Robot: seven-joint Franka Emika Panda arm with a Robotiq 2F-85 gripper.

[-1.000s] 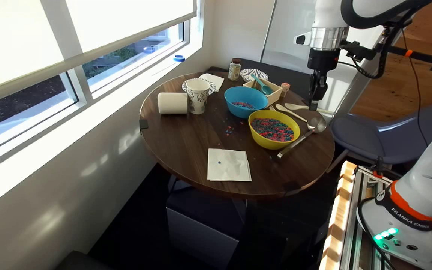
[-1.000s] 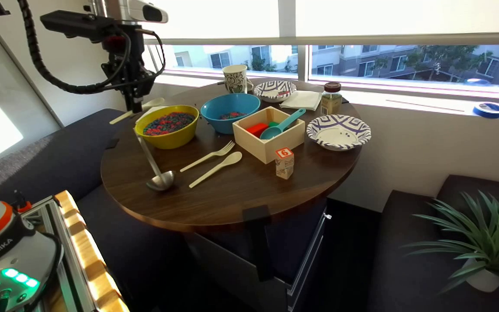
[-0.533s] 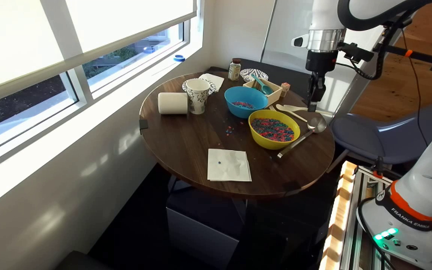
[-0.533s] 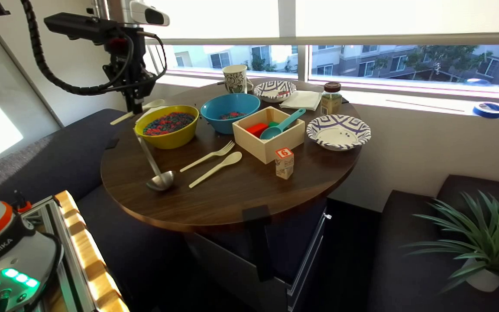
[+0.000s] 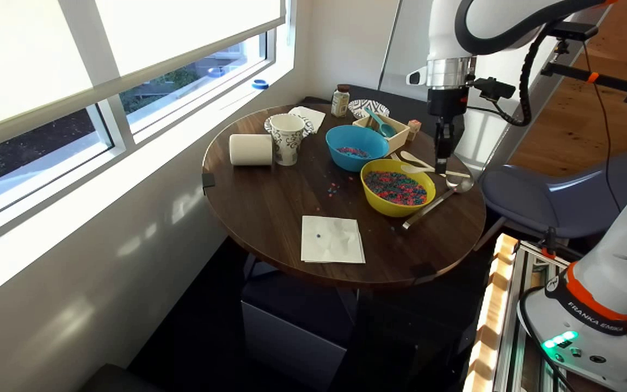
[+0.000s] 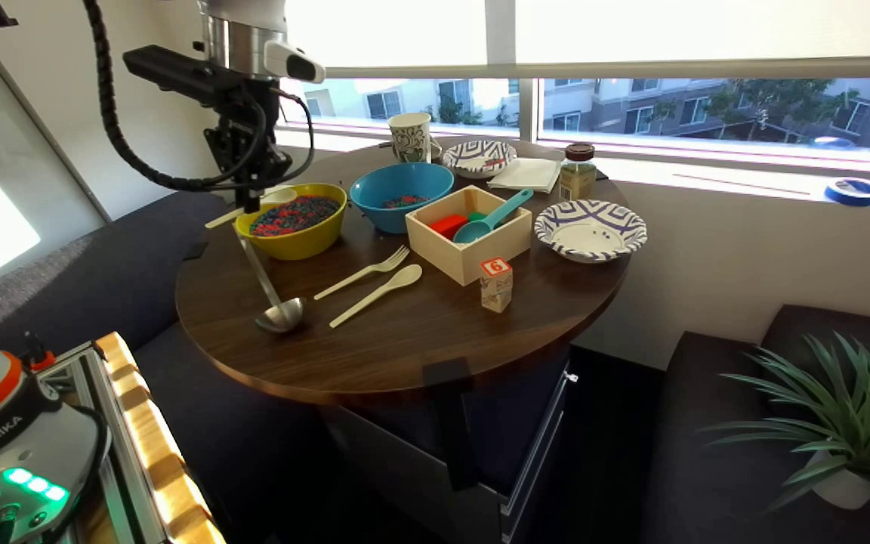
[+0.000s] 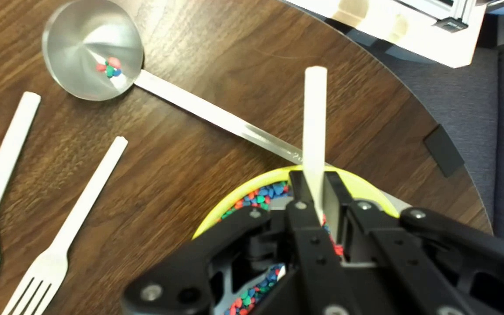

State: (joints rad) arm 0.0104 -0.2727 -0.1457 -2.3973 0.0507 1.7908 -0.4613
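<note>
Both exterior views: end effector (image 6: 251, 202), tight on a pale spoon (image 6: 279, 196), now lower, nearer the yellow bowl (image 6: 295, 246).

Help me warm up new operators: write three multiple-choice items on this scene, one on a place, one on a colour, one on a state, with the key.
1. Where does the turquoise scoop rest?
A. in the blue bowl
B. in the wooden box
C. on the windowsill

2. What colour is the bowl nearest the pincer?
A. yellow
B. red
C. green

3. How does the pincer stand?
A. open and empty
B. shut on the ladle
C. shut on a pale spoon

1: B, as both exterior views show the scoop's head inside the box, its handle slanting up past the rim.
2: A, as the wrist view shows its yellow rim right by the pincer.
3: C, as the wrist view shows the spoon's handle pinched in the pincer.
</note>
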